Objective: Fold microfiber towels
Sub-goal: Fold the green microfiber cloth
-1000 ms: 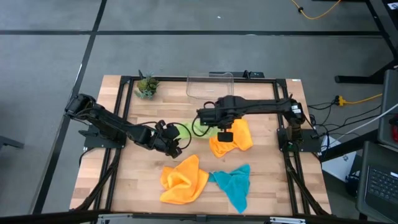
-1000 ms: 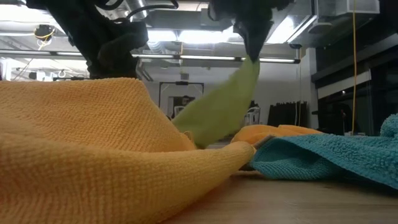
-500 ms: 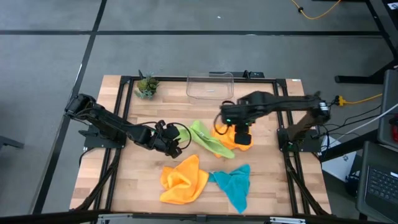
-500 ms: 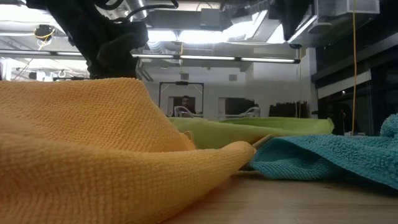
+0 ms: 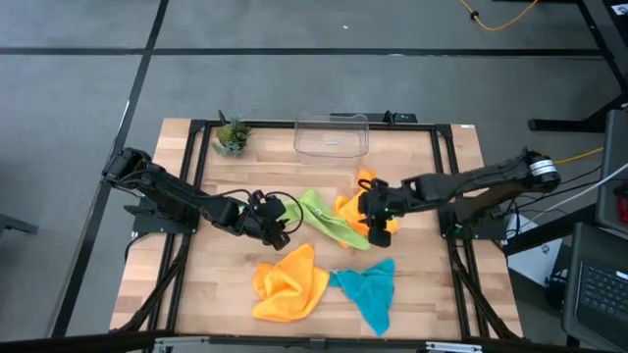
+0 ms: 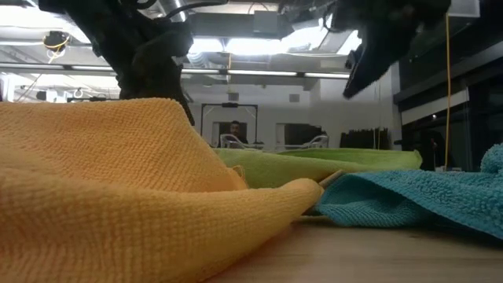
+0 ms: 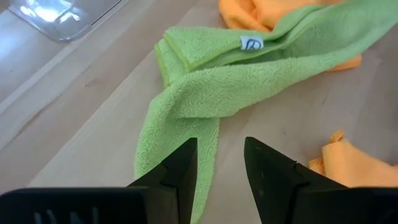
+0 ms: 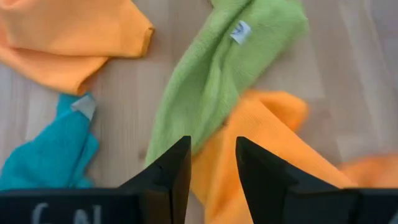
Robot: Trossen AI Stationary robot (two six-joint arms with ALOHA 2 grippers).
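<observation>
The green towel (image 5: pixel 329 218) lies loose and stretched out near the middle of the table (image 5: pixel 432 294), a white tag showing on it in both wrist views. One of its ends drapes over an orange towel (image 5: pixel 355 210), which sits on the side of the green one toward the right arm. The left gripper (image 5: pixel 278 222) hovers just beside the green towel's other end; its fingers (image 7: pixel 180 171) stand apart with a gap between them and nothing in it (the green cloth's narrow tip lies on the wood just ahead of them). The right gripper (image 5: pixel 378 218) hangs above the orange towel that the green one overlaps, its fingers (image 8: pixel 174 168) parted and holding nothing. A second orange towel (image 5: pixel 287 282) lies crumpled nearer the front edge than the green towel, and a blue towel (image 5: pixel 368 290) lies just beside it, well apart from both grippers. Beyond the green towel, at the table's far edge, stand a clear plastic bin (image 5: pixel 332 135) and a small potted plant (image 5: pixel 232 135).
</observation>
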